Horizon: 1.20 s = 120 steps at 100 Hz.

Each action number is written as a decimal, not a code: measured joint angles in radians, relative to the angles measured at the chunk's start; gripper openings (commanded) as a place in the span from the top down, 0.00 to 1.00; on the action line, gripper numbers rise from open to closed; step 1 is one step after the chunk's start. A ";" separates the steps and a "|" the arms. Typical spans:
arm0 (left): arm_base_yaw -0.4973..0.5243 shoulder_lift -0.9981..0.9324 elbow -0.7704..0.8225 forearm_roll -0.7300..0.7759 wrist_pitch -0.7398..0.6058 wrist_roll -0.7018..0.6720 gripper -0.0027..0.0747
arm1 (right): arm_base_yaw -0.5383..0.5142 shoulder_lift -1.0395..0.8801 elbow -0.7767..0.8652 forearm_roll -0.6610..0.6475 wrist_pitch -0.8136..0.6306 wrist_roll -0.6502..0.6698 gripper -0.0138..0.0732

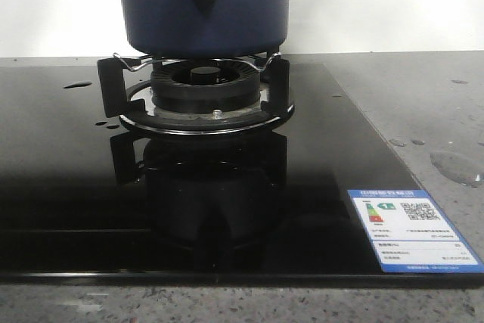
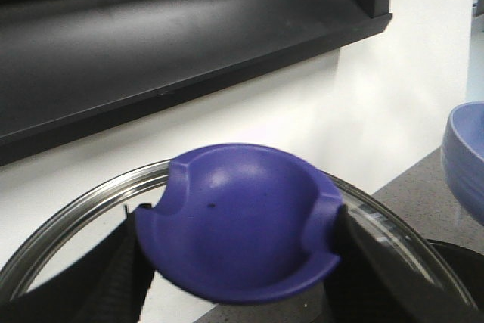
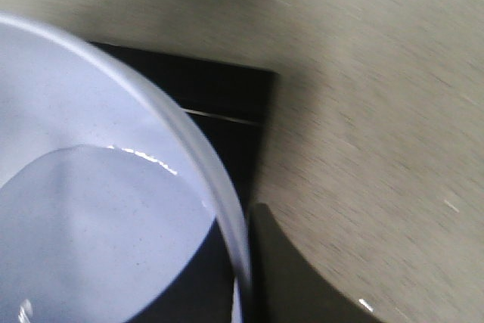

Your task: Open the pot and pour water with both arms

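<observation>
The pot (image 1: 203,7) is sitting on the burner (image 1: 203,92) on the black hob (image 1: 68,209), its base resting on the wire supports. Water (image 3: 98,225) is pooling inside the light blue bowl, and drops (image 1: 78,85) are lying on the hob's left. The left gripper (image 2: 236,236) is clamping the lid (image 2: 76,217) by its knob (image 2: 238,225). The right gripper is holding the bowl.

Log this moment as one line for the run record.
left claw: shut on blue knob of glass lid | right claw: holds light blue bowl, water inside | dark navy pot: on burner | spilled drops: on counter
</observation>
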 measured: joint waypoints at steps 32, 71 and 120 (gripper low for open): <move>0.000 0.000 0.000 0.002 -0.053 -0.001 0.56 | 0.133 0.139 -0.131 0.077 -0.142 0.000 0.90; 0.000 0.000 0.000 0.002 -0.067 -0.001 0.56 | 0.224 0.200 -0.100 0.090 -0.424 -0.110 0.90; 0.000 0.000 0.000 0.002 -0.081 -0.001 0.56 | 0.298 0.081 0.294 0.096 -1.010 -0.239 0.90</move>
